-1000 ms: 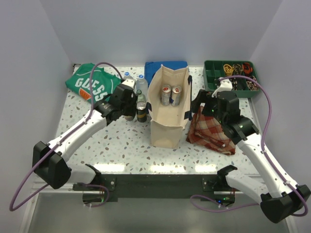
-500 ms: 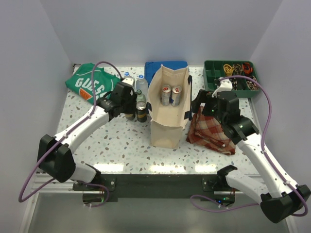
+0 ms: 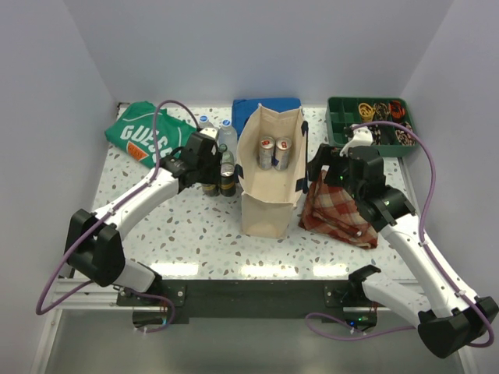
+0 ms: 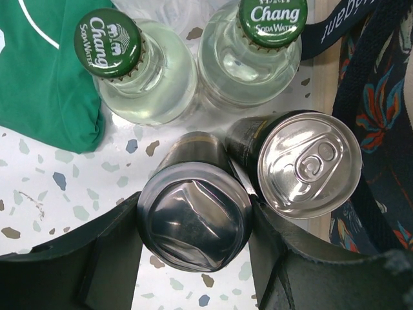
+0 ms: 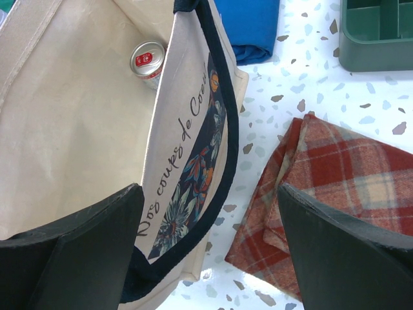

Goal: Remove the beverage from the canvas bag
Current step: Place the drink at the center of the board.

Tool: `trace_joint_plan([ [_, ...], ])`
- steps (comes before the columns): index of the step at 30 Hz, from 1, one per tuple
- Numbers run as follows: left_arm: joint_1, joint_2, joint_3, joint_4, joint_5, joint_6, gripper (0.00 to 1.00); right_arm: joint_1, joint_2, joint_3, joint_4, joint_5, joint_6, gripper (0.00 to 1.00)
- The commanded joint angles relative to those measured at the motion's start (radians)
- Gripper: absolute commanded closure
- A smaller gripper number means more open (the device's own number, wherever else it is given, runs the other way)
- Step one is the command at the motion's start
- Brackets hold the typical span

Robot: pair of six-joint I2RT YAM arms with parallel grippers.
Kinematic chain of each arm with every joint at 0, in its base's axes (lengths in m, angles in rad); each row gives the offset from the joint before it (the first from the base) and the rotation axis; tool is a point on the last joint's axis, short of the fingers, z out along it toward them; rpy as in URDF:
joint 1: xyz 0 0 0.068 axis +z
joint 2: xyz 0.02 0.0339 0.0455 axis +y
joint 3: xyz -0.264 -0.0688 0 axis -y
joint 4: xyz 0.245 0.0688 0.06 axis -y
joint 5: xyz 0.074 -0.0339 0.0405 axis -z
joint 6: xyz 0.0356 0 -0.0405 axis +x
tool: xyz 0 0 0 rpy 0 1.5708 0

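Note:
The cream canvas bag [image 3: 269, 175] stands upright mid-table with two silver-topped cans [image 3: 274, 153] inside; one can [image 5: 147, 59] shows in the right wrist view. My left gripper [image 3: 210, 181] is left of the bag, shut on a dark can [image 4: 193, 223] whose dented end faces the camera. It sits against a second dark can [image 4: 308, 169], in front of two green-capped Chang bottles [image 4: 145, 71]. My right gripper [image 5: 206, 258] is open and empty. Its jaws are just right of the bag's right wall and navy handle [image 5: 222, 139].
A green shirt [image 3: 148, 132] lies at the back left and a folded blue cloth [image 3: 265, 105] behind the bag. A red plaid cloth [image 3: 339, 210] lies right of the bag under my right arm. A green tray [image 3: 370, 125] of small items is at the back right.
My left gripper has moved down with the dark can, up against the other can and bottles. The right arm and the bag have not moved.

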Motion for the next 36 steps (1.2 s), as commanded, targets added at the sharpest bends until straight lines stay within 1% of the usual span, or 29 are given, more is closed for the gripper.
trace_joint_plan([
  [1, 0.006, -0.006, 0.007, 0.098, -0.019, -0.013, 1.0, -0.003, 0.0, 0.009, 0.001, 0.021, -0.01, 0.11],
  [8, 0.006, 0.014, 0.006, 0.098, -0.026, -0.02, 1.0, -0.003, 0.004, 0.009, 0.004, 0.016, -0.008, 0.11],
  [19, 0.006, -0.002, -0.002, 0.121, -0.069, -0.026, 1.0, -0.001, 0.011, 0.008, 0.006, 0.016, -0.007, 0.11],
  [28, 0.007, 0.012, 0.0, 0.125, -0.069, -0.034, 1.0, -0.001, 0.011, 0.005, 0.001, 0.013, -0.005, 0.11],
  [29, 0.007, 0.011, -0.002, 0.125, -0.069, -0.039, 0.98, -0.001, 0.011, 0.005, 0.001, 0.013, -0.005, 0.11],
  [30, 0.007, 0.011, -0.003, 0.129, -0.069, -0.04, 0.93, -0.003, 0.012, 0.005, 0.004, 0.013, -0.005, 0.11],
  [32, 0.007, 0.014, -0.002, 0.129, -0.068, -0.046, 0.92, -0.001, 0.012, 0.005, 0.003, 0.015, -0.005, 0.11],
  [36, 0.007, 0.014, 0.0, 0.127, -0.068, -0.054, 0.82, -0.001, 0.017, 0.005, 0.004, 0.01, -0.005, 0.11],
])
